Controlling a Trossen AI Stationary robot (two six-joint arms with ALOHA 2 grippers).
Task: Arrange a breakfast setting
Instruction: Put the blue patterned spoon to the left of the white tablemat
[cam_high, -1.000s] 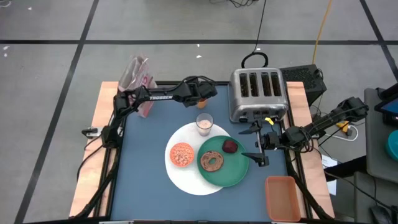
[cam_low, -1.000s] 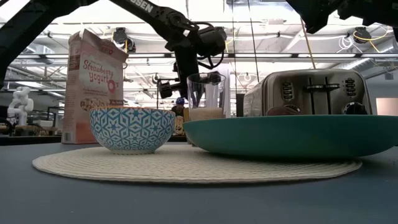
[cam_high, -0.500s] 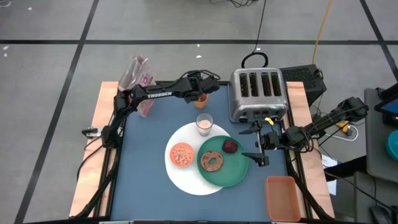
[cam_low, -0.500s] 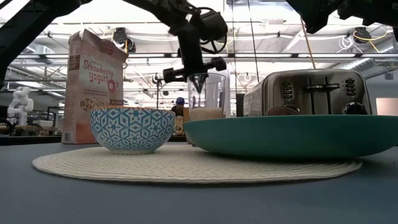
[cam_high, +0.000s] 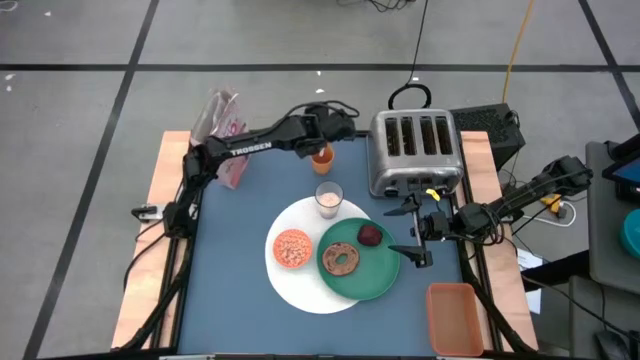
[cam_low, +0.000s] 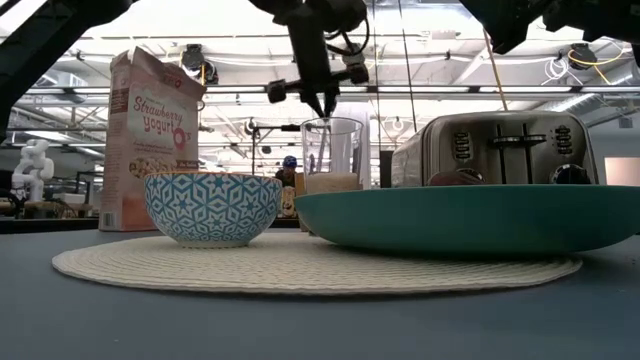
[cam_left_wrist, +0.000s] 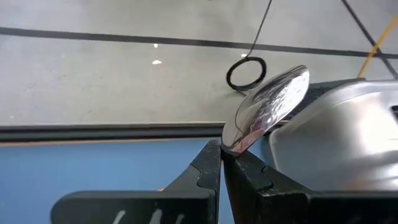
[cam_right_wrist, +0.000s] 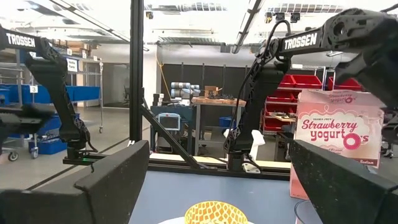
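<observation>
I see my right gripper (cam_high: 416, 232) waiting with its fingers wide apart just beside the green round plate (cam_high: 380, 275), which carries the brown bagel (cam_high: 341, 260) and the dark red fruit (cam_high: 370, 235). Farther back, my left gripper (cam_high: 335, 128) is clamped on the silver spoon (cam_left_wrist: 266, 107). It hangs above the orange cup (cam_high: 321, 156), beside the silver toaster (cam_high: 415, 150), with the milk glass (cam_high: 328, 199) nearer to me.

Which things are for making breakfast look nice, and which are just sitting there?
For breakfast: large white round plate, green round plate, cereal bowl, milk glass, orange cup, bagel, dark red fruit, spoon pinched in the left hand.

Just sitting there: toaster, pink cereal box, orange tray.
</observation>
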